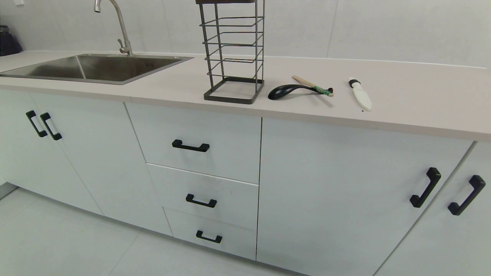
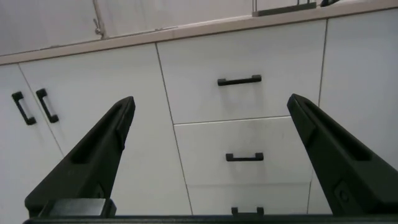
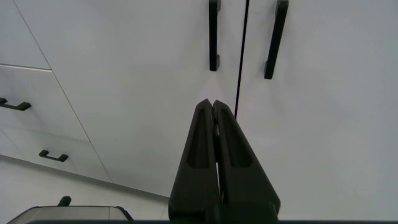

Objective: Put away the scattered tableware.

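left claw [image 2: 211,102]: wide, empty, low before your drawers [image 2: 239,81]. right claw [image 3: 213,104]: pressed together, empty. black spoon [image 1: 285,91], wooden stick [image 1: 307,82], white knife [image 1: 360,96]: on desk [image 1: 422,99], beside wire rack [image 1: 234,53]. risk: spoon handle touches stick, so your lift may flick either off the edge. sink [image 1: 96,67]: well apart.

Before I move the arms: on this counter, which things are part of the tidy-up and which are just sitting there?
Job: black spoon, wooden utensil next to it, white utensil; wire rack, probably where they go.
Just there: sink, faucet, dark object at the counter's far left.
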You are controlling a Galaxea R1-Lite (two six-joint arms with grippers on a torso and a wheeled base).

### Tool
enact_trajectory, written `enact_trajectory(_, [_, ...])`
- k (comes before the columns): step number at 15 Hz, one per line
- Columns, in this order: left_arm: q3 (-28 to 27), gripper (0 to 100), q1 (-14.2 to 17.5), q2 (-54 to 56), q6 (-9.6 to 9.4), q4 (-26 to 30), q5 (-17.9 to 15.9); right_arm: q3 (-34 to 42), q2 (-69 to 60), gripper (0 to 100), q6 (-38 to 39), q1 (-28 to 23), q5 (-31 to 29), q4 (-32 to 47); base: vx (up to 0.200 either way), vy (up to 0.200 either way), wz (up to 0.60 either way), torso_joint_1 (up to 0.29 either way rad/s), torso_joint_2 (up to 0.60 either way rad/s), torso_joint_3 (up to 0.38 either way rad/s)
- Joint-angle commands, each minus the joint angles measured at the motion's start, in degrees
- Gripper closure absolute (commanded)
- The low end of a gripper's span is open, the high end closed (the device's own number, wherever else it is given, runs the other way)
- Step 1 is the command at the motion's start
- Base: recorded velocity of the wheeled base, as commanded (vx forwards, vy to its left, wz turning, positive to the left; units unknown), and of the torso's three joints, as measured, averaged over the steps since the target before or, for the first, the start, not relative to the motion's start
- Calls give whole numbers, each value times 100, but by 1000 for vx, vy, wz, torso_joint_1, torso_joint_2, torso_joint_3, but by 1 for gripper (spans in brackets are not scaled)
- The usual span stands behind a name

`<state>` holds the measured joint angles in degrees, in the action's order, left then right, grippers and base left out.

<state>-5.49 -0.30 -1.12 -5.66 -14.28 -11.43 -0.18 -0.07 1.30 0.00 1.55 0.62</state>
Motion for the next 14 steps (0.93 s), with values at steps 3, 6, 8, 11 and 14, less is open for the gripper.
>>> enact_trajectory(3, [-664,0,13,-565,-32,215,-535,1,7,100,1,0,3,-1,0,0,0,0,0,0])
enact_trajectory(6, [-1007,0,13,-1531,-23,232,-860,1,7,100,1,0,3,-1,0,0,0,0,0,0])
enact_trajectory(8, [-1183,0,-13,-1997,-14,223,-983,1,7,100,1,0,3,-1,0,0,0,0,0,0])
enact_trajectory(11, [-1323,0,13,-2507,-102,232,-992,1,7,100,1,0,3,-1,0,0,0,0,0,0])
enact_trajectory(14, [-1526,0,-22,-3069,-1289,232,-1001,1,7,100,1,0,3,-1,0,0,0,0,0,0])
